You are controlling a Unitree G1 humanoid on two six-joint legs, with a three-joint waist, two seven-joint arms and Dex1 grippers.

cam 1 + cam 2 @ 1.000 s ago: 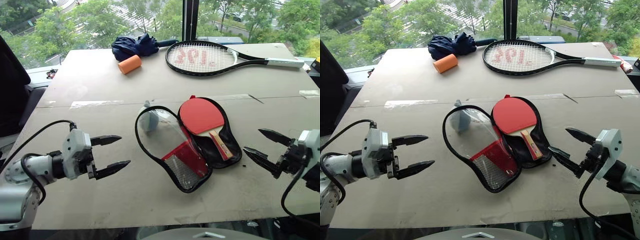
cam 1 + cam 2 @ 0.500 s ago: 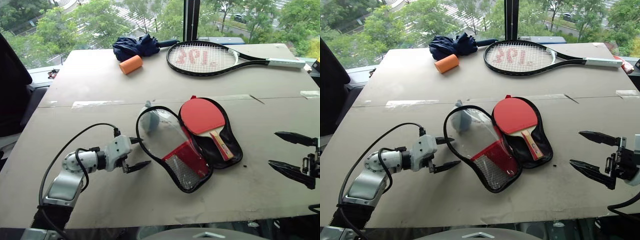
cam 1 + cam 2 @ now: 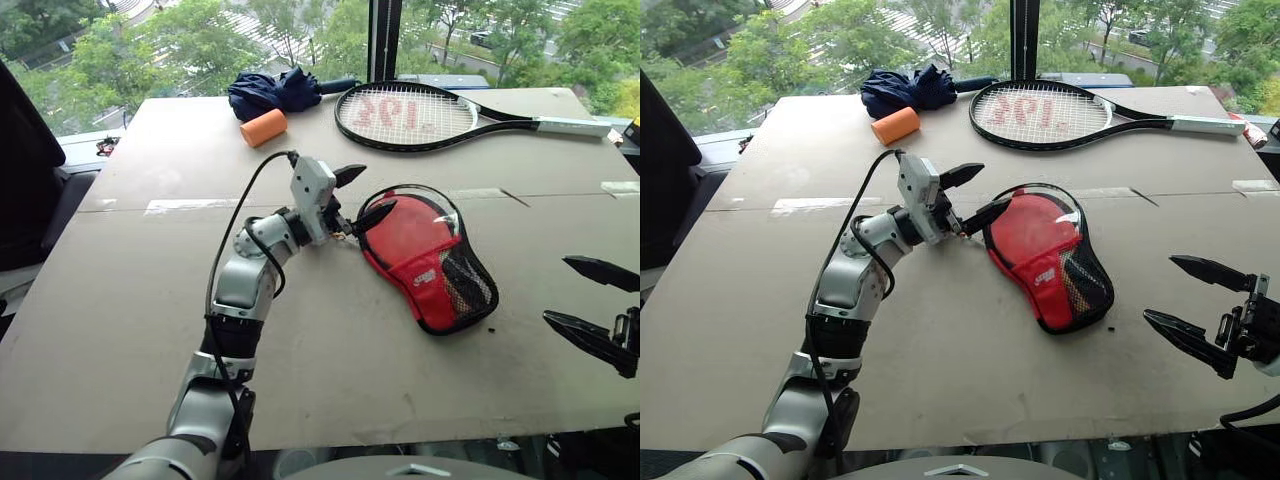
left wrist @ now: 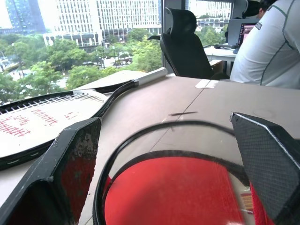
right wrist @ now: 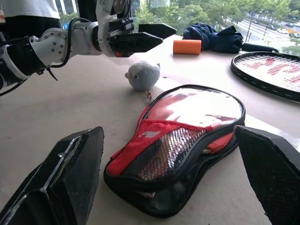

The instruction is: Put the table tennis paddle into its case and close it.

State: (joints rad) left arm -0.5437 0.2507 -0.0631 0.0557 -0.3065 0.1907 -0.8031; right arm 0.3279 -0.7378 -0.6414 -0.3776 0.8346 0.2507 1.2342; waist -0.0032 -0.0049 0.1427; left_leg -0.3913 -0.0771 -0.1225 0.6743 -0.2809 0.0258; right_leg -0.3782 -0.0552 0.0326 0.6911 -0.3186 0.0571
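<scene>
The red case (image 3: 432, 262) lies at the table's middle, its flap folded over the table tennis paddle. The paddle's red face (image 5: 187, 108) shows through the flap's clear panel, and the black mesh pocket and white logo face up. The flap's rim gapes a little along the near side. My left gripper (image 3: 377, 186) is open at the case's far left edge, its lower finger close to the black rim; contact is unclear. A little way right of the case, my right gripper (image 3: 556, 289) is open and holds nothing.
A black tennis racket (image 3: 420, 115), a dark blue umbrella (image 3: 275, 92) and an orange cylinder (image 3: 263, 127) lie at the table's far side. A small grey plush ball (image 5: 143, 75) sits by the case. A person in white (image 4: 267, 47) sits past the table.
My left arm swung from the near left up to the case's far left edge. The flap, open before, now lies folded over the paddle. The right gripper shifted slightly to the right.
</scene>
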